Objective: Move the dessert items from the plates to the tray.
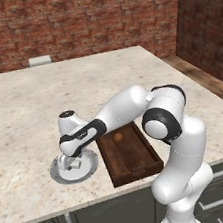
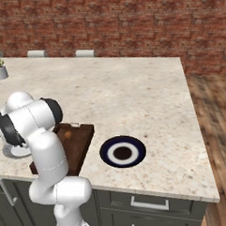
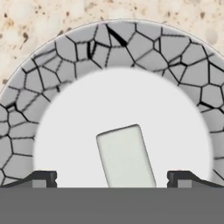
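Over the crackle-glazed grey plate (image 3: 52, 83), pincer (image 3: 111, 178) spread wide, smooth white block (image 3: 126, 155) between its tips

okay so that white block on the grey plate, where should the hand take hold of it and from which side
Judging by the hand view, take the white block across its two long flat sides, coming straight down from above. It lies flat on the grey plate, slightly skewed between the open fingertips, so a small wrist turn would probably square the hand.
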Controlling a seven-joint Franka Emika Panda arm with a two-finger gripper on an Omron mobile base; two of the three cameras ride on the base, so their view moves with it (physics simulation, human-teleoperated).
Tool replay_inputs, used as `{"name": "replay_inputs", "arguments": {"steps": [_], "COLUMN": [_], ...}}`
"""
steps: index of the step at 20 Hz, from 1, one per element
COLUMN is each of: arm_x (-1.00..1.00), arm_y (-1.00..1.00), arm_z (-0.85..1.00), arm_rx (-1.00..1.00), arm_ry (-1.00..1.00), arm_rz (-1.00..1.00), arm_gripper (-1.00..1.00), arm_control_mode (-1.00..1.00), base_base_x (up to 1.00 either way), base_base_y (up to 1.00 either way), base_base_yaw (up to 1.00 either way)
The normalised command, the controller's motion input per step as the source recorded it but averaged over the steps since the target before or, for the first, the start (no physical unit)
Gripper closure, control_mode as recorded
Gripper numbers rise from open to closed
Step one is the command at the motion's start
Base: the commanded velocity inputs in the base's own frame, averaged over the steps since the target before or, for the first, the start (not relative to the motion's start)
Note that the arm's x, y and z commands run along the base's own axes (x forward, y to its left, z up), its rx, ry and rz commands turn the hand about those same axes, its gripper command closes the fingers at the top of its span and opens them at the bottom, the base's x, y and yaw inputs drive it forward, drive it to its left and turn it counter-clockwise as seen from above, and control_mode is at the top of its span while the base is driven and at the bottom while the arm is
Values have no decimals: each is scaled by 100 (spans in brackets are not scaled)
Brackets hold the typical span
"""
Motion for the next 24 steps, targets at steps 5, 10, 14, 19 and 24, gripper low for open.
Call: {"name": "replay_inputs", "arguments": {"steps": [5,10,14,19,24], "arm_x": [3,13,17,1,0], "arm_y": [0,0,0,0,0], "arm_z": [0,-1,-20,-6,-14], "arm_rx": [0,0,-1,0,0], "arm_ry": [0,0,0,0,0], "arm_rz": [0,0,0,0,0], "arm_gripper": [-100,-100,-100,-100,-100], "arm_control_mode": [-100,-100,-100,-100,-100], "base_base_x": [0,0,0,0,0], "base_base_y": [0,0,0,0,0], "base_base_yaw": [0,0,0,0,0]}}
